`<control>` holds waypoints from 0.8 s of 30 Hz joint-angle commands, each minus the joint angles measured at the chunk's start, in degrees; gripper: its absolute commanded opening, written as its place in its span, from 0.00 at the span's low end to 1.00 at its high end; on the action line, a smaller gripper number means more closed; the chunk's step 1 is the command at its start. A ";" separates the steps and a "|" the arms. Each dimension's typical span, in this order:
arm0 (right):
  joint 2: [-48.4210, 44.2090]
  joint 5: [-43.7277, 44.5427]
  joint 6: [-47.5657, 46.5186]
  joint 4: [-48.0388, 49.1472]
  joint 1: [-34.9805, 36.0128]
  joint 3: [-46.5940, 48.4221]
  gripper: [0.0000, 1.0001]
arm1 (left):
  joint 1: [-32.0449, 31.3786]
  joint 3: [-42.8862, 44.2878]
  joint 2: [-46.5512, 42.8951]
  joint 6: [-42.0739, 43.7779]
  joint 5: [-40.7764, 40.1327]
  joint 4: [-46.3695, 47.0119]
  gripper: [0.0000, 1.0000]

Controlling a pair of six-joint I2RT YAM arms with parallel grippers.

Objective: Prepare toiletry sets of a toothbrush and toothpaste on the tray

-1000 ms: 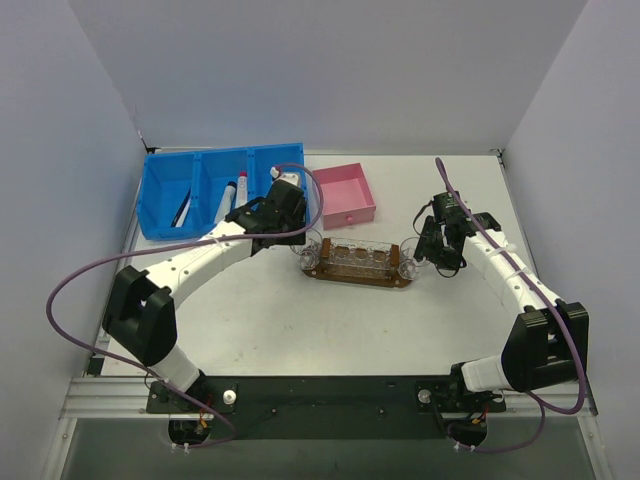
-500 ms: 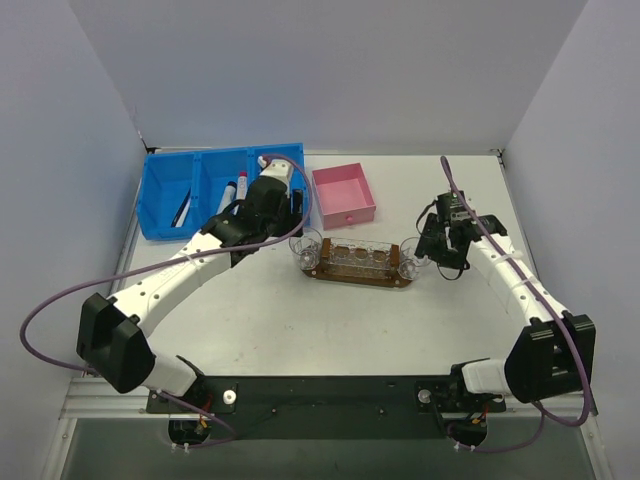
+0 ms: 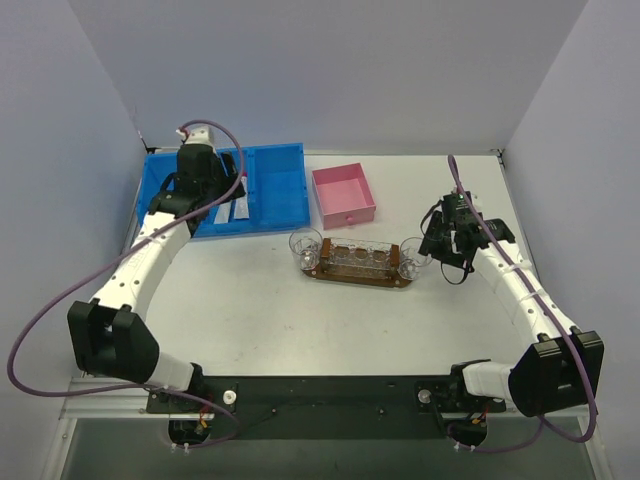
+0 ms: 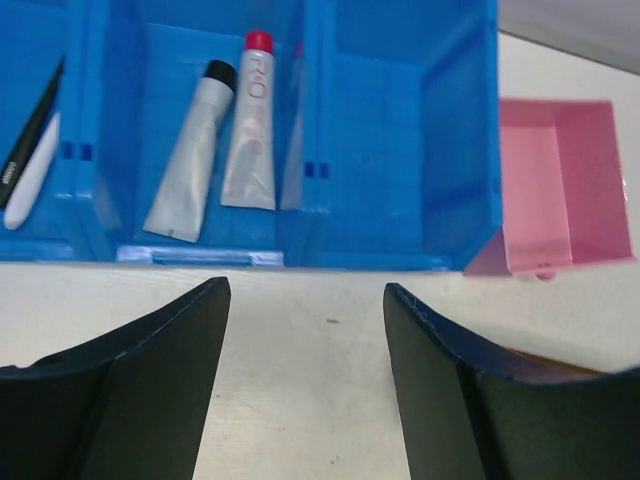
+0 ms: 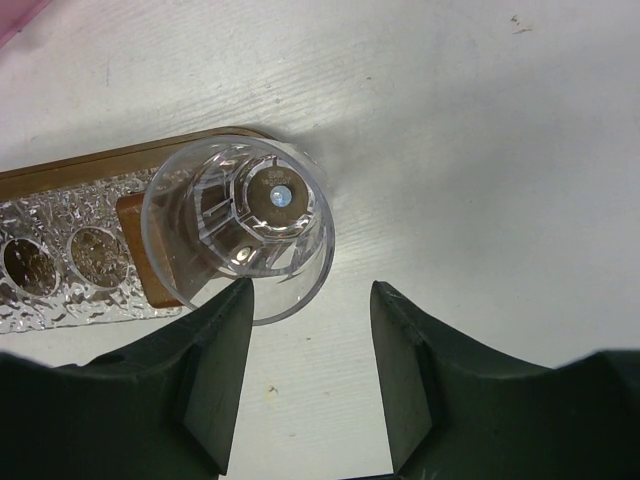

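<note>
The dark wooden tray lies mid-table with a clear textured holder on it. An empty clear cup stands at its left end and another at its right end. In the right wrist view that right cup sits on the tray end. My right gripper is open and empty, its left finger just beside the cup's rim; it also shows in the top view. My left gripper is open and empty, held above the blue bin. Two toothpaste tubes, one red-capped and one black-capped, lie in the bin's middle compartment.
A toothbrush lies in the bin's left compartment. The bin's right compartment holds nothing I can see. An open pink box stands behind the tray, right of the bin. Grey walls close in the table.
My left arm has swung left and back, from beside the left cup to above the blue bin. My right gripper has stayed beside the right cup.
</note>
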 commanded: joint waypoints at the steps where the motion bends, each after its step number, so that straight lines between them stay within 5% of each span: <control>1: -0.70 1.78 0.71 -0.62 0.14 0.65 0.45 | 5.84 7.29 6.21 0.23 2.95 -1.28 0.69; 9: 0.26 3.45 0.10 -1.15 0.05 1.97 0.43 | 9.02 20.13 22.98 5.85 1.54 -7.70 0.54; 24: 5.18 4.86 -0.70 -3.69 -0.13 5.66 0.43 | 9.02 40.61 45.49 12.72 -4.08 -15.60 0.54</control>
